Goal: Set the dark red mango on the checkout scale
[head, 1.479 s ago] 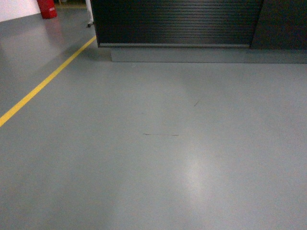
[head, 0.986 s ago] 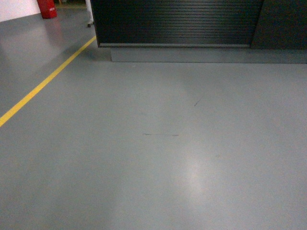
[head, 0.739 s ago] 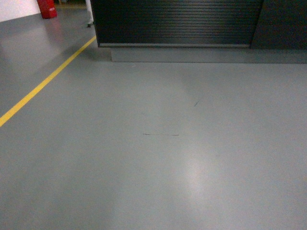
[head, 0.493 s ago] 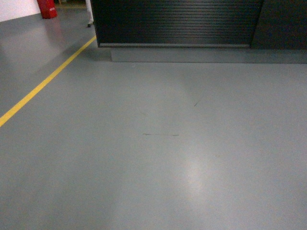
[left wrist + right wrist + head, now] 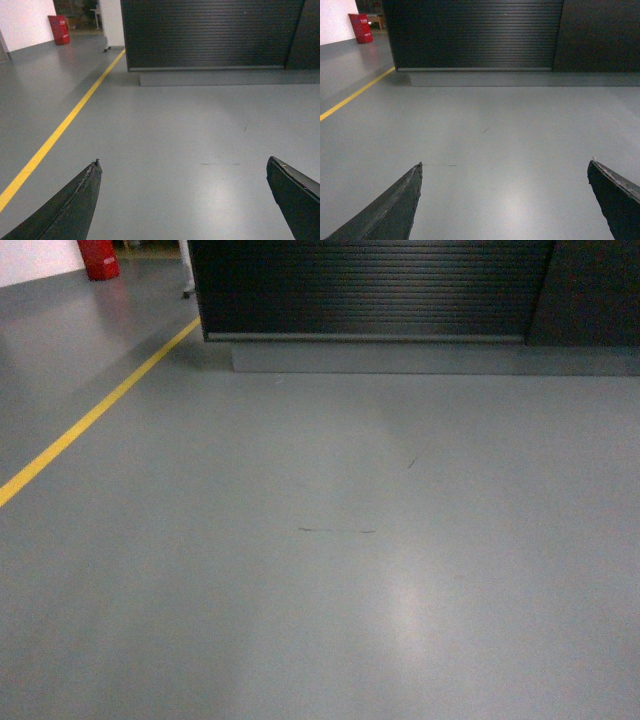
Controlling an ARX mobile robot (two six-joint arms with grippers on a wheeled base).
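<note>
The checkout (image 5: 365, 290) shows only as a black counter with a horizontally ribbed front on a grey plinth, across the top of the head view; it also fills the back of the left wrist view (image 5: 210, 32) and the right wrist view (image 5: 472, 32). Its top is cut off, so the scale and the dark red mango are out of view. My left gripper (image 5: 183, 162) is open, its dark fingers wide apart over bare floor with nothing between them. My right gripper (image 5: 505, 164) is open and empty in the same way. Neither gripper shows in the head view.
Grey glossy floor (image 5: 330, 570) stretches between me and the counter. A yellow floor line (image 5: 90, 415) runs diagonally on the left. A red object (image 5: 98, 257) stands at the far left by a white wall. A plain dark panel (image 5: 590, 290) adjoins the counter on the right.
The floor marks and the counter's plinth have slid slightly down in the head view, so the view has crept a little toward the counter.
</note>
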